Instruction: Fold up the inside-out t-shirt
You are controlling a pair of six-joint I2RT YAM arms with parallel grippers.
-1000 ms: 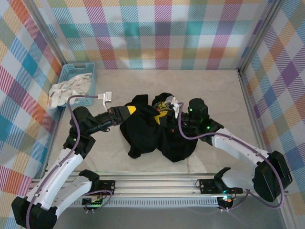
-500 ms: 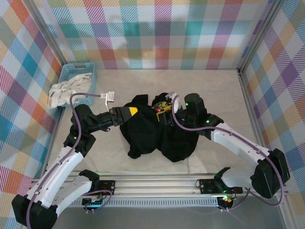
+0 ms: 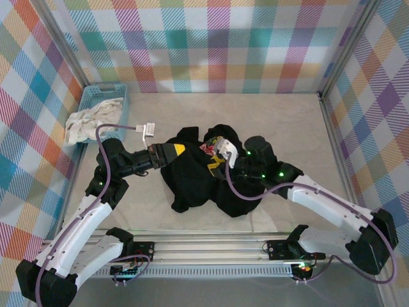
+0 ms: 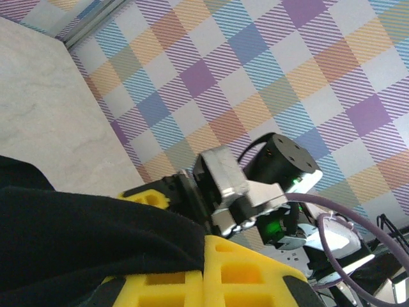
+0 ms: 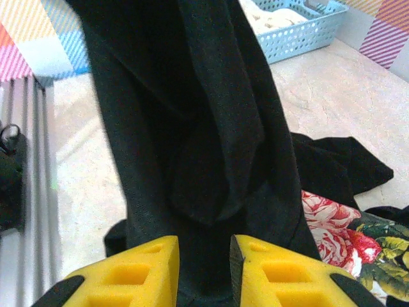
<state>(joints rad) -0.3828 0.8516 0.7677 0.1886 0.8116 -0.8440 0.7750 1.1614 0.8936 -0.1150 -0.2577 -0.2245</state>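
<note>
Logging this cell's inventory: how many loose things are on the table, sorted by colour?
Black: 1, the t-shirt
Blue: 1, the basket
White-cream: 1, the cloth heap in the basket, counted as one since separate pieces cannot be told apart
Total: 3

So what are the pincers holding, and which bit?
The left pincer holds the black t-shirt by its edge, the right pincer holds nothing.
</note>
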